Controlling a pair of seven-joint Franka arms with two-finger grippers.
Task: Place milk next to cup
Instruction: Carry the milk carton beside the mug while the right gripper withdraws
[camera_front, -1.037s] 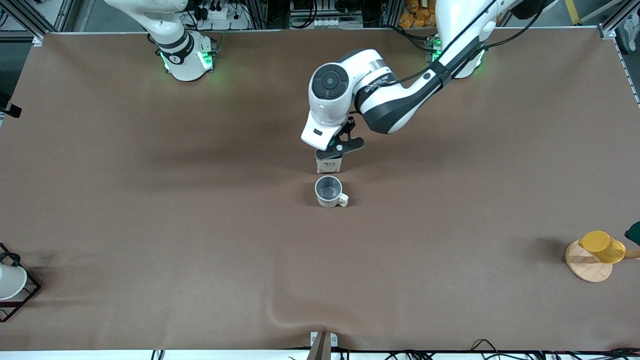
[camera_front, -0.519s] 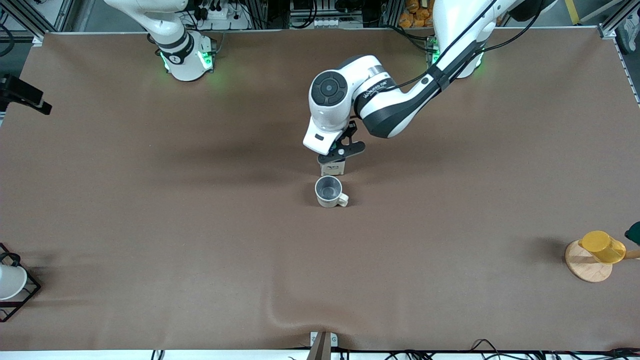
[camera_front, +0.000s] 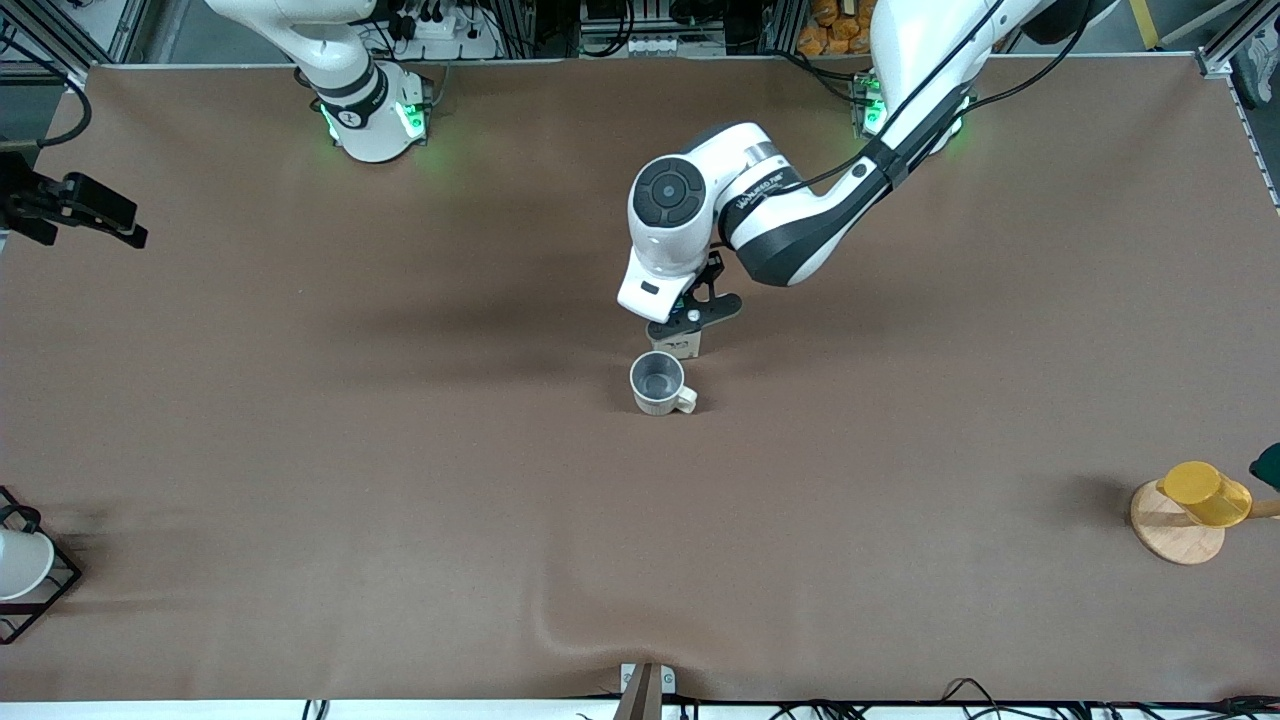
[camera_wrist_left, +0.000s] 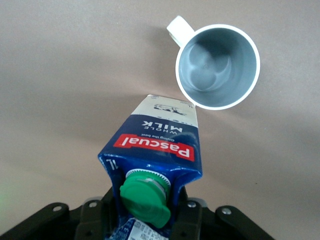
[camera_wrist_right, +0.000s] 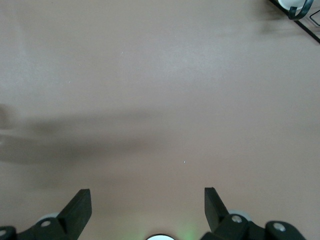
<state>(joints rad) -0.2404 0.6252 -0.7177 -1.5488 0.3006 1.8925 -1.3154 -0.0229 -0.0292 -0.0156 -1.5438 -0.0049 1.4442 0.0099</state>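
Left gripper (camera_front: 690, 325), reaching from its base toward the middle of the table, has its fingers clamped on the top of the milk (camera_wrist_left: 155, 150), just by the green cap (camera_wrist_left: 144, 196). In the left wrist view the carton's pale foot lies right beside the rim of the cup (camera_wrist_left: 218, 67), close enough that the two look almost touching, though I cannot tell whether they meet. Seen from the front, the carton stands just beside the cup (camera_front: 659, 384), a little farther from the front camera than the cup. The main part of the task looks nearly done: the carton is at the right spot beside the cup. What seems left is to set it firmly on the table (camera_front: 300, 450), if it is not already resting there, then let go and lift the arm away without tipping it. The cup stands upright with its handle toward the left arm's end of the table, and its grey inside looks empty. The carton's cap is on, so nothing of its contents shows. Far from the cup, at the left arm's end of the table, a yellow cup (camera_front: 1205, 493) sits on a round wooden base (camera_front: 1170, 530). Right gripper (camera_wrist_right: 147, 207) waits with its fingers spread wide over bare table at the right arm's end, holding nothing.
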